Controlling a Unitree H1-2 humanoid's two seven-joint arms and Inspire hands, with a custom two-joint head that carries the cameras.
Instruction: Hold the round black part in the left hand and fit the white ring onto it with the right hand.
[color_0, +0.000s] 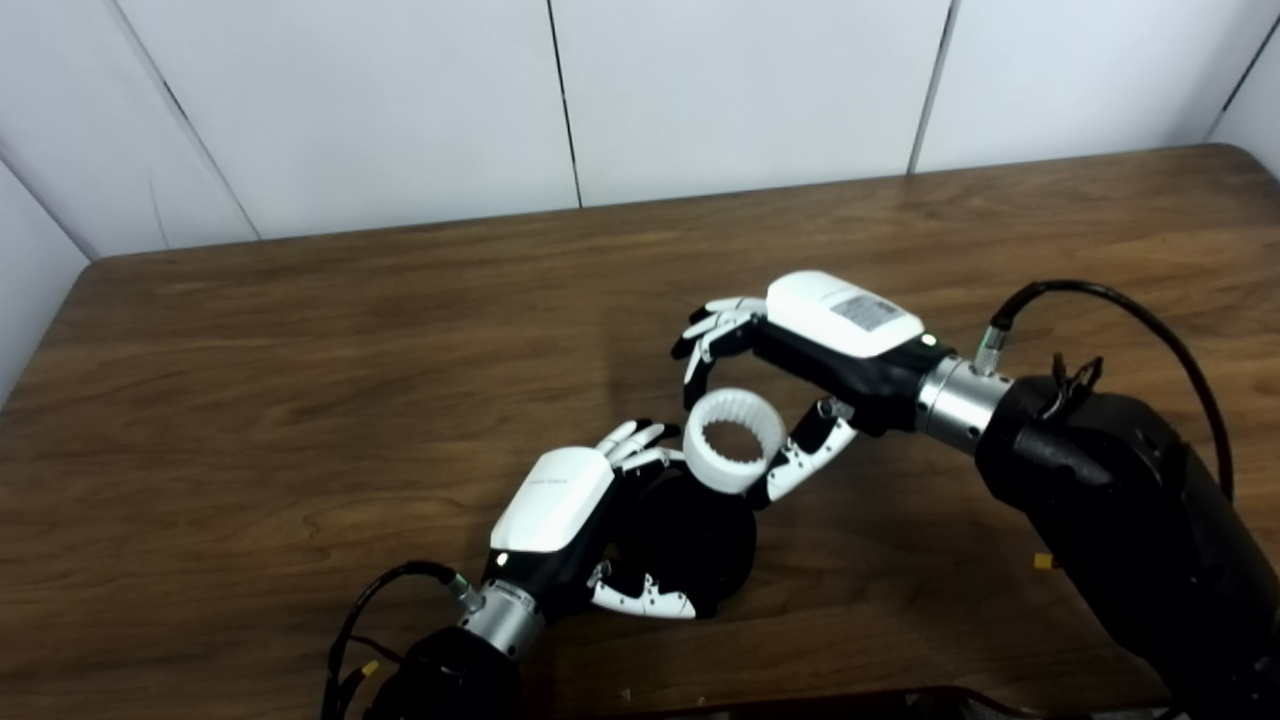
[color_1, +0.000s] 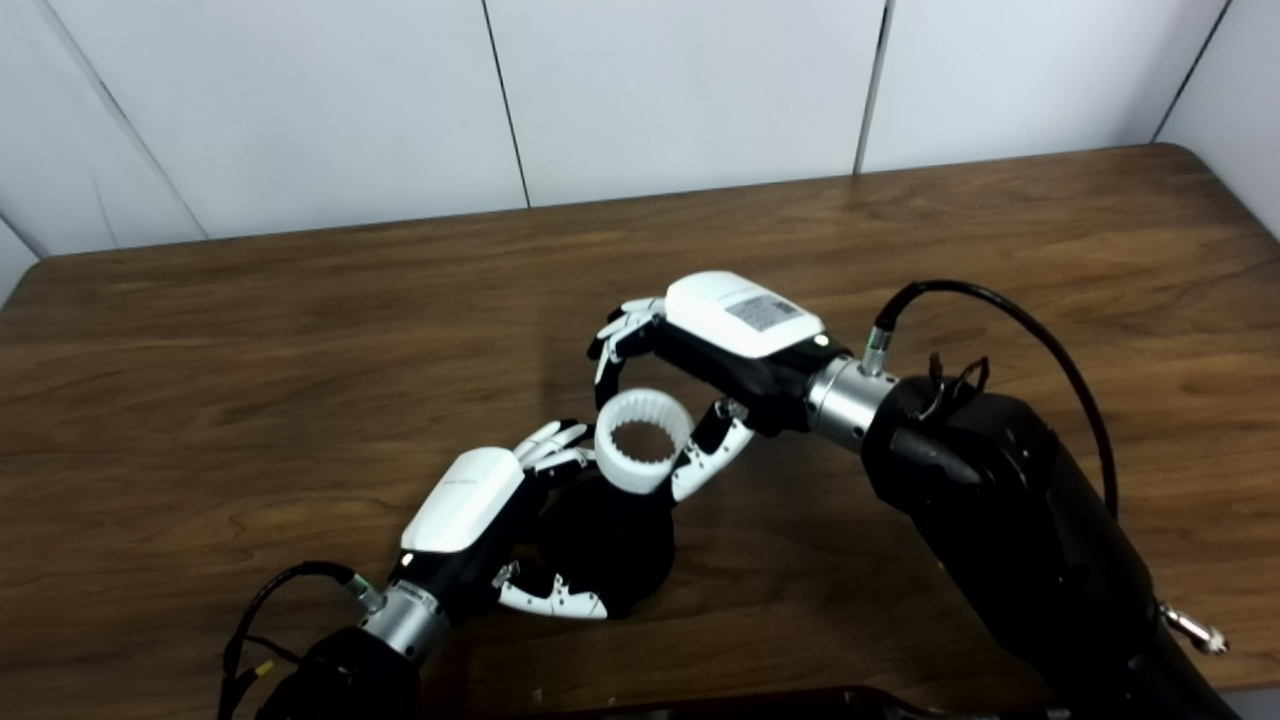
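My left hand (color_0: 560, 520) is shut on the round black part (color_0: 700, 545), holding it near the table's front middle. The white ring (color_0: 737, 440), toothed on its inside, sits at the upper edge of the black part. My right hand (color_0: 800, 370) is shut on the ring, with fingers above it and the thumb (color_0: 805, 455) below right. The same shows in the right eye view: left hand (color_1: 465, 515), black part (color_1: 610, 550), ring (color_1: 643, 440), right hand (color_1: 715, 350). Whether the ring is seated on the part I cannot tell.
The brown wooden table (color_0: 300, 380) stretches to a white panelled wall (color_0: 400, 100) at the back. My right forearm (color_0: 1120, 490) with a black cable (color_0: 1100, 295) crosses the right side. A dark edge (color_0: 850, 700) shows at the bottom.
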